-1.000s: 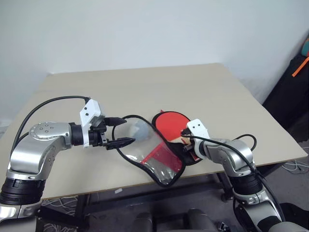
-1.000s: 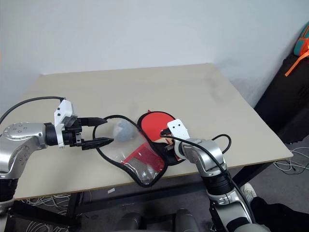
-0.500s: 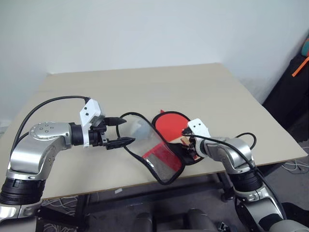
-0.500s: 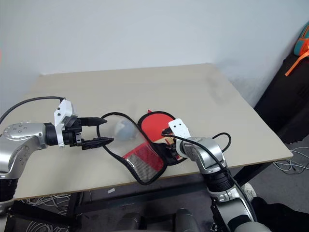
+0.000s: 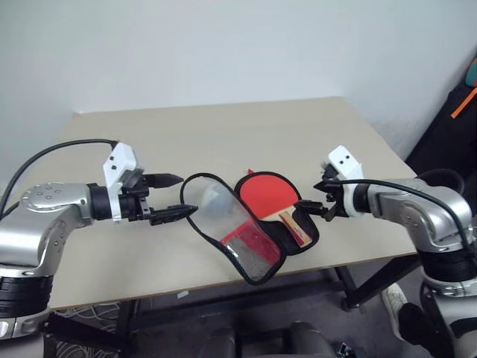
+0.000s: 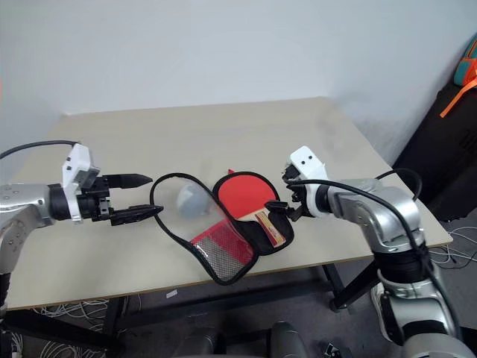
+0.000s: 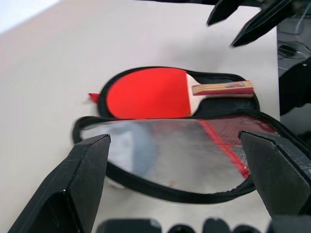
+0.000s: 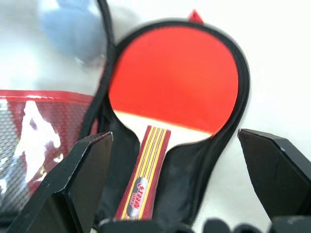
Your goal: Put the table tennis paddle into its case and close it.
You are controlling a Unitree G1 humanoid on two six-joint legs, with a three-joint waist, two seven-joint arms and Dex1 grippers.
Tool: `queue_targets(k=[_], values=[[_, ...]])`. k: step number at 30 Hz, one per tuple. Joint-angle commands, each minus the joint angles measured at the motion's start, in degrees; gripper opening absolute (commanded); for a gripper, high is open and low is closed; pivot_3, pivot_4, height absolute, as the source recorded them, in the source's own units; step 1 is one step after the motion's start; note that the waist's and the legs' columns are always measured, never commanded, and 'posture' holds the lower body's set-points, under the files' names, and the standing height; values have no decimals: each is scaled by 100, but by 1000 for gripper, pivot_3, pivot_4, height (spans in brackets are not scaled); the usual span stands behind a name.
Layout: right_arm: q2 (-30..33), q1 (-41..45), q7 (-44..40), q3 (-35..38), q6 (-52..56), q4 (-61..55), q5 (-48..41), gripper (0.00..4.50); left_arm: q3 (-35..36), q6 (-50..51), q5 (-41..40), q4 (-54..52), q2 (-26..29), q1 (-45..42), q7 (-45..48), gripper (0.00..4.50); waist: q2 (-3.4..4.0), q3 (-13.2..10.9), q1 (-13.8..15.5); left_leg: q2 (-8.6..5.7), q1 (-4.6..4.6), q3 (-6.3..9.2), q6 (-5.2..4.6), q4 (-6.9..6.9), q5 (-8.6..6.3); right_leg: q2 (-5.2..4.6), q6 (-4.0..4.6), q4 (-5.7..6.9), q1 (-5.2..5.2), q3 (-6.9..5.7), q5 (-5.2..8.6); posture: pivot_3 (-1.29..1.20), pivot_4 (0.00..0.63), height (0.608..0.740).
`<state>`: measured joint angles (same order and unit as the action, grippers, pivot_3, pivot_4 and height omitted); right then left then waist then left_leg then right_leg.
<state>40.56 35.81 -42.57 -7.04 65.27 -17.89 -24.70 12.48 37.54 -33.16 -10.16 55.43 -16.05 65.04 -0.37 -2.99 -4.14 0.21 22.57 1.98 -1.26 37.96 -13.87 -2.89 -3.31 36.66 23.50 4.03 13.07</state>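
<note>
Both end effectors clear of case rim

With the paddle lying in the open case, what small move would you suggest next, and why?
Probably fold the clear flap over the paddle. The paddle already rests in the case's black half, both grippers, left and right, hang open and empty, and the left is nearest the flap's rim.

The case lies open near the table's front edge, about midway along it. The table tennis paddle lies in the case's right half, handle toward the front edge. The case's clear flap lies open on the left, over a small lump.
</note>
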Motion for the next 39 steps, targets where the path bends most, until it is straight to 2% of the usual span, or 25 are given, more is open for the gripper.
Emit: queue_targets(k=[1,4,6,9,14,24,31,35,39], values=[[490,51,-623,182,-1021,337,147,4474,431,-56,-69,41,268,265,185,4500,-6,-1,-1,1,-1,1,0,0,0,0,1,0,-1,-1,1,0,0,740],[782,84,-909,157,-1613,725,316,4474,638,-125,-13,177,389,694,307,4500,-5,-3,-6,3,-3,-5,0,0,0,0,4,1,2,1,2,0,0,740],[855,170,-975,123,-1860,1015,448,4500,744,-179,22,278,394,973,343,4117,-6,-4,-1,6,-4,-7,1,-2,0,-1,5,1,4,0,2,0,0,740],[822,290,-1035,92,-2034,1256,544,4500,761,-252,85,363,319,1266,328,3279,-5,-5,0,9,-3,-8,1,-1,0,1,5,2,5,0,2,0,0,740],[679,314,-1021,25,-2078,1258,607,4500,444,-361,204,201,-91,1276,-120,1524,-8,-4,16,8,-2,-3,1,2,0,-3,6,2,2,-2,1,0,0,740],[491,286,-806,65,-1849,1106,584,4500,-453,-329,366,2,-805,510,-590,1524,-11,-5,15,2,-1,-3,1,8,0,-3,1,6,-3,0,-3,0,0,740],[557,237,-767,141,-1911,1266,621,4500,-1066,-461,533,386,-1431,-609,-733,1524,-12,-4,85,-6,0,-2,0,17,1,-1,-9,6,-9,2,-8,0,0,740],[545,306,-712,146,-1943,1401,670,4500,-1707,-680,953,963,-2220,-1417,-1019,1524,-13,-4,145,-8,-2,-3,-1,22,1,-1,-10,7,-13,4,-9,0,0,740],[506,355,-673,129,-2003,1518,748,4500,-2257,-984,1489,1661,-2977,-1858,-1318,1524,-15,-3,190,-16,2,2,-4,36,3,-1,-14,5,-24,6,-11,0,0,740]])
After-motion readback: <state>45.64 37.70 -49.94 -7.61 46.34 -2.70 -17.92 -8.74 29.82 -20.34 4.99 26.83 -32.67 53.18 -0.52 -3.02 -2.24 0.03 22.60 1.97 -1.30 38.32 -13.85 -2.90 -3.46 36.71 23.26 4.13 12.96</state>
